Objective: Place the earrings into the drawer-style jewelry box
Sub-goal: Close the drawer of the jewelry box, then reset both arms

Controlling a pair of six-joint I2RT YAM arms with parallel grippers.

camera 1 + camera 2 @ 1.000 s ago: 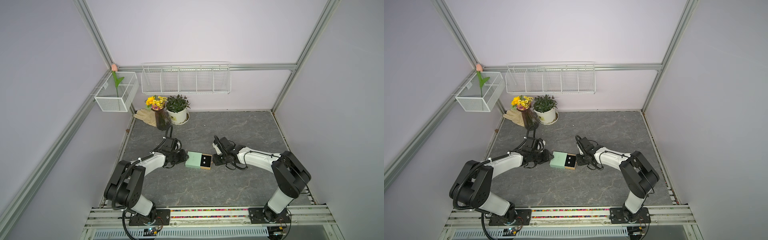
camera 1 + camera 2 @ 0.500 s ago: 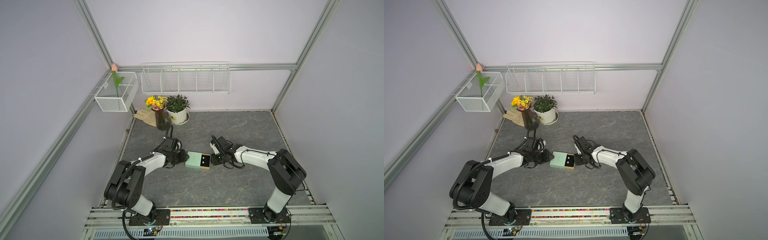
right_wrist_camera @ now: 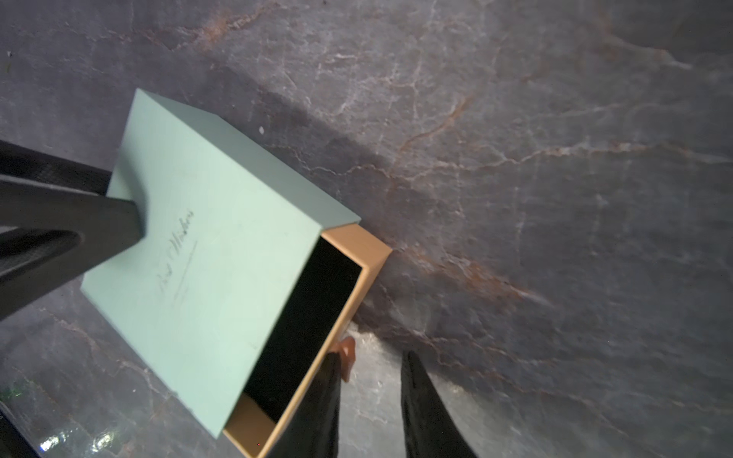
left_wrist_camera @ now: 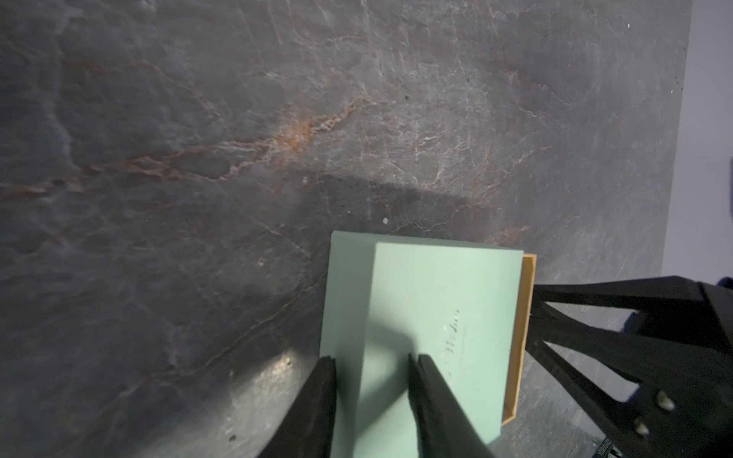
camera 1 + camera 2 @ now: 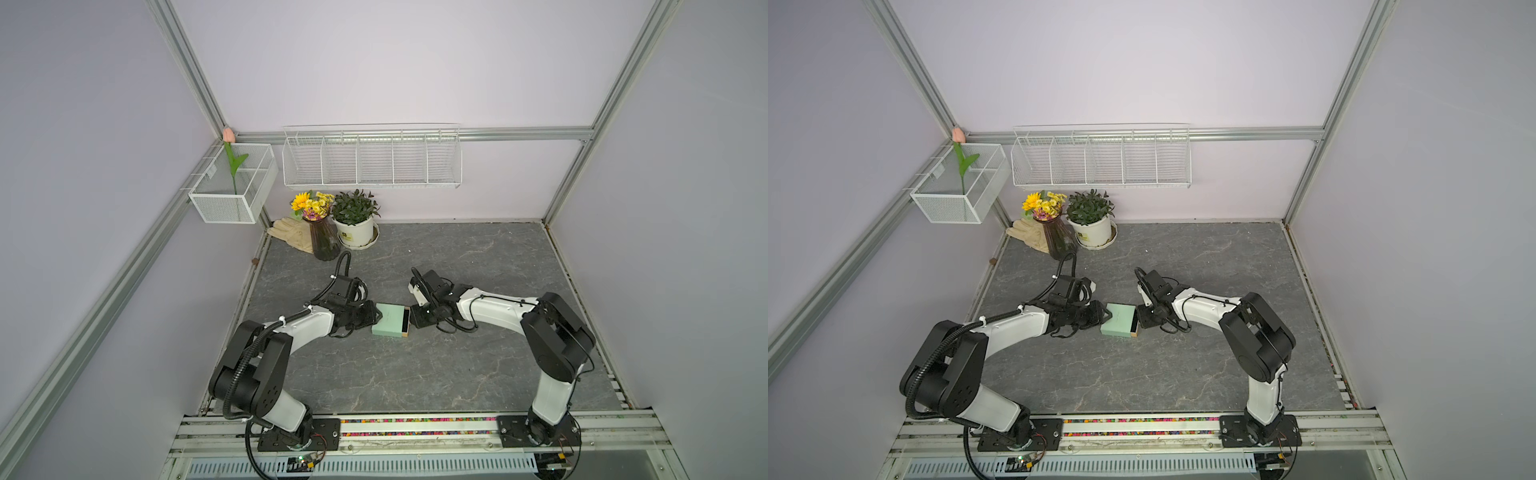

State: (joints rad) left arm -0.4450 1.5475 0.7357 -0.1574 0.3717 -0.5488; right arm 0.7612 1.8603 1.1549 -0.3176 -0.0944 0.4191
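The drawer-style jewelry box [image 5: 388, 319] lies flat near the middle of the grey stone-patterned table [image 5: 457, 257], directly between the two arms' tips in both top views [image 5: 1118, 319].

The left gripper [image 4: 373, 361] meets it at the closed end of the mint-green sleeve [image 4: 436, 317]. It is clamped on the sleeve there: one finger [image 4: 428, 396] lies on the printed top face and the other runs down along the side wall.

At the opposite end the tan tray [image 3: 357, 242] sticks out only a little, showing a narrow strip of its black lining [image 3: 309, 309].

The right gripper [image 3: 371, 355] sits just off this open end, close against the tray's front wall in a top view [image 5: 414, 318]. Its fingers are parted, with bare table showing between them, and they pinch nothing. One finger [image 3: 329, 396] is right against the tray's front wall. The small brownish pull tab [image 3: 347, 355] juts out beside that fingertip, on the inner side of the gap and well clear of the other finger [image 3: 420, 396].

The earrings cannot be made out in any view — most of the tray is hidden under the sleeve.
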